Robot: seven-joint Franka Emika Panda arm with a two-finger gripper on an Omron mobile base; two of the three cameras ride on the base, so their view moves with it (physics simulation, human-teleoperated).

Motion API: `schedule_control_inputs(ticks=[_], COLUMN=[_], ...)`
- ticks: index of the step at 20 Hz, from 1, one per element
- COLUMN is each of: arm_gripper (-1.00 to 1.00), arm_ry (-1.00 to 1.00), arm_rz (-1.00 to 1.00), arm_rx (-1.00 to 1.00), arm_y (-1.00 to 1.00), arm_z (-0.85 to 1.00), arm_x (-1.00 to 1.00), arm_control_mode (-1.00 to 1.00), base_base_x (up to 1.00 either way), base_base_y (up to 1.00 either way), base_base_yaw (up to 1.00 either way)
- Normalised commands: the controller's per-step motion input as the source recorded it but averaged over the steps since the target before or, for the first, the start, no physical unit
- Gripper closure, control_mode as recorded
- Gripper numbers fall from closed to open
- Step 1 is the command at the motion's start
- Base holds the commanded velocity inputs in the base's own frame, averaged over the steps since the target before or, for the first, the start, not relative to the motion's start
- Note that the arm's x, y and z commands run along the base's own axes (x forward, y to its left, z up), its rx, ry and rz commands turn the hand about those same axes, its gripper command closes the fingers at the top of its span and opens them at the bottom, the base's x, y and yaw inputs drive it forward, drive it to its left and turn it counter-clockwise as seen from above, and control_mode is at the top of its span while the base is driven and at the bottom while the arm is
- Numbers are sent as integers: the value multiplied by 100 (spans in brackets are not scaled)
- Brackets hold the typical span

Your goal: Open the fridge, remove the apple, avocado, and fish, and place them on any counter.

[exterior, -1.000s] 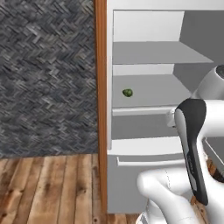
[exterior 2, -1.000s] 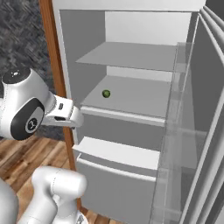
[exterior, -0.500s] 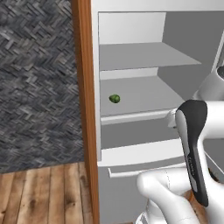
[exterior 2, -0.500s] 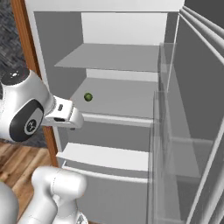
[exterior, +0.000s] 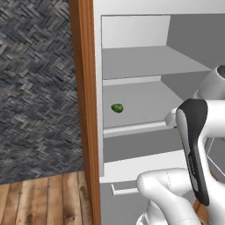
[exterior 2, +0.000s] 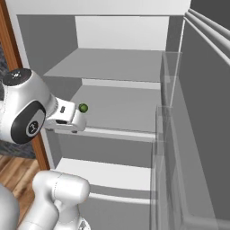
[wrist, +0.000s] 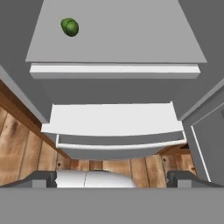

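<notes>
The fridge [exterior: 132, 30] stands open, its grey shelves bare apart from one item. The avocado [exterior: 117, 108], a small dark green lump, lies on the middle shelf near the left wall [exterior 2: 83, 108]. In the hand view it sits at the upper left [wrist: 69, 27]. My gripper [wrist: 113, 177] is open with nothing between its fingers, held in front of the fridge, short of the shelf edge and to the right of the avocado. Its white hand [exterior 2: 67, 117] hovers just before the middle shelf's lip. The apple, the fish and the counter are out of view.
An orange-brown wood panel [exterior: 83, 110] frames the fridge's left side, beside a dark woven wall [exterior: 35, 88]. The open door with clear bins [exterior 2: 193, 148] stands along the right. A white drawer front [wrist: 118, 140] juts out below the shelves, above the wooden floor [exterior: 44, 197].
The base has driven closer to the fridge, so the interior looms larger in both base views. The avocado rests in the same spot on its shelf. The gripper stays open.
</notes>
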Motion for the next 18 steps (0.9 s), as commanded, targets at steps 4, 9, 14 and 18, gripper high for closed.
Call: schedule_control_inputs(ticks=[4, 9, 14, 18], arm_gripper=[-100, -100, -100, -100], arm_ry=[0, 0, 0, 0], arm_rz=[0, 0, 11, 11], arm_rx=[0, 1, 3, 4], arm_y=[0, 0, 16, 11], arm_z=[0, -10, -28, -27], arm_x=[0, 9, 11, 37], arm_control_mode=[100, -100, -100, -100], base_base_x=[1, 6, 0, 0], base_base_y=[0, 0, 0, 0], base_base_yaw=[-1, 0, 0, 0])
